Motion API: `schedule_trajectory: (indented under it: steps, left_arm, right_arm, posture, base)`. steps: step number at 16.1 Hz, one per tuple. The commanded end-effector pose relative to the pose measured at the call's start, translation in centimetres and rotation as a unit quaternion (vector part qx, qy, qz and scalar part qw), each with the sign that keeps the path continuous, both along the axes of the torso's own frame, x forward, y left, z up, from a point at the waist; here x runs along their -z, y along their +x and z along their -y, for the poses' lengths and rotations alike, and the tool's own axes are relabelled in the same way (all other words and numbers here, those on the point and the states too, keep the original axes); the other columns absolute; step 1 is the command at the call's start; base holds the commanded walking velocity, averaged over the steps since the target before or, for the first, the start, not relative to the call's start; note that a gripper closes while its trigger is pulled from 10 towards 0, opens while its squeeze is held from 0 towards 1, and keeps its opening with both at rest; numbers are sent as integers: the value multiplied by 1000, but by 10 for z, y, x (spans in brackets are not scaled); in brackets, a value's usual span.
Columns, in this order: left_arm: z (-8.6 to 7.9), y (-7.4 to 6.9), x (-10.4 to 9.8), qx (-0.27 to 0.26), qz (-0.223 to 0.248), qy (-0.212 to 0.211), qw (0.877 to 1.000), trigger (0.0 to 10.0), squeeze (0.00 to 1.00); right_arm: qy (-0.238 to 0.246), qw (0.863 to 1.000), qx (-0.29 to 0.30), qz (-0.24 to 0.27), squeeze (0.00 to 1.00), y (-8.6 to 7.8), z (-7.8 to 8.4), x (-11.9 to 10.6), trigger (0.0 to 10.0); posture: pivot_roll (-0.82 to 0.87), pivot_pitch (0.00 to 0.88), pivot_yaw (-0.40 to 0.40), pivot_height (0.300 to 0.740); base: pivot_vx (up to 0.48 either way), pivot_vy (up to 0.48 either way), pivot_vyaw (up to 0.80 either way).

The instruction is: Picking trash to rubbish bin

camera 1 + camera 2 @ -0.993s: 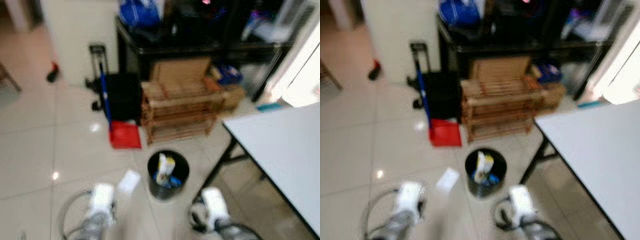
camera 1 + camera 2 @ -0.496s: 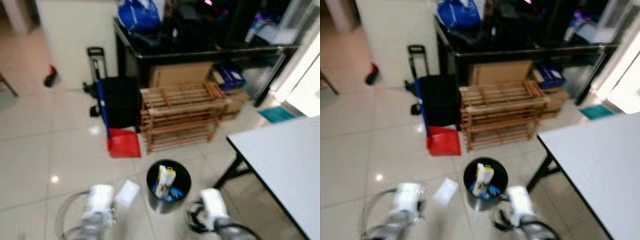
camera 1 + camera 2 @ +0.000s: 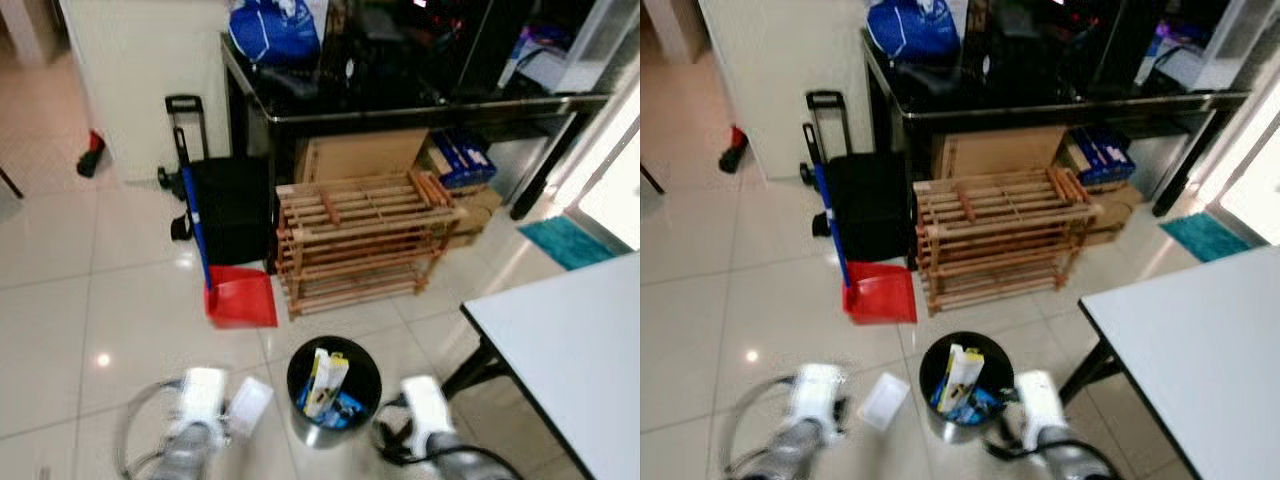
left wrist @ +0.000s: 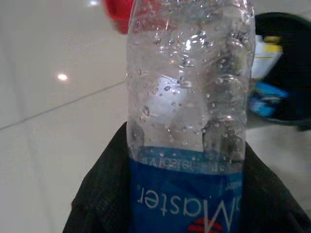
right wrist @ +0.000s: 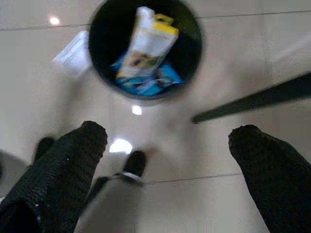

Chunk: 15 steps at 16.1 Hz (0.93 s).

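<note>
The left gripper [image 4: 187, 204] clasps a clear water bottle [image 4: 189, 97] between its fingers — rubbish bin [image 4: 284, 68] just beyond.

Bottle [image 4: 187, 121] cap cut off, label partly hidden — white table [image 3: 570, 370] cropped, both arms blurred.

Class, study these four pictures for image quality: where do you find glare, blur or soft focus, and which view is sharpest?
Left eye view: ceiling-light glare spots the glossy tiled floor; both silver arms are smeared at the bottom edge. Left wrist view: the clear plastic water bottle with blue label is sharp, its background soft. Right wrist view: the round black rubbish bin is motion-blurred, with bright floor reflections beneath it.
</note>
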<state>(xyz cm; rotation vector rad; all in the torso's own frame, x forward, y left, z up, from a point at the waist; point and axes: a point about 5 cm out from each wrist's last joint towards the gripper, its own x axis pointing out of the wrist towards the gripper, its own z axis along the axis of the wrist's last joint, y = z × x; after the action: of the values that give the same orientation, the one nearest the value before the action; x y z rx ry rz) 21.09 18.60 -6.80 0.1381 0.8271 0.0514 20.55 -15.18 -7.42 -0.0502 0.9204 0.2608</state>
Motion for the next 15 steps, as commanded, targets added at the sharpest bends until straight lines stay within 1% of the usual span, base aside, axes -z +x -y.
schedule_trajectory:
  steps: [1,7,15]
  left_arm:
    - [-11,0,-1,-8,0,10,1000,10000,0]
    - [-11,1,-2,-8,4,7,1000,10000,0]
    - [-11,1,-2,-9,4,7,1000,10000,0]
  right_arm:
    - [8,1000,-5,5,0,3,-7,-2,10000]
    - [8,1000,-6,2,0,2,-8,-1,10000]
    - [4,1000,-23,-9,0,0,-9,0,10000]
  posture:
    - [36,22,-106,740]
    - [39,24,-109,740]
    - [40,25,-110,740]
  base:
    - [0,0,0]
    - [0,0,0]
    - [0,0,-800]
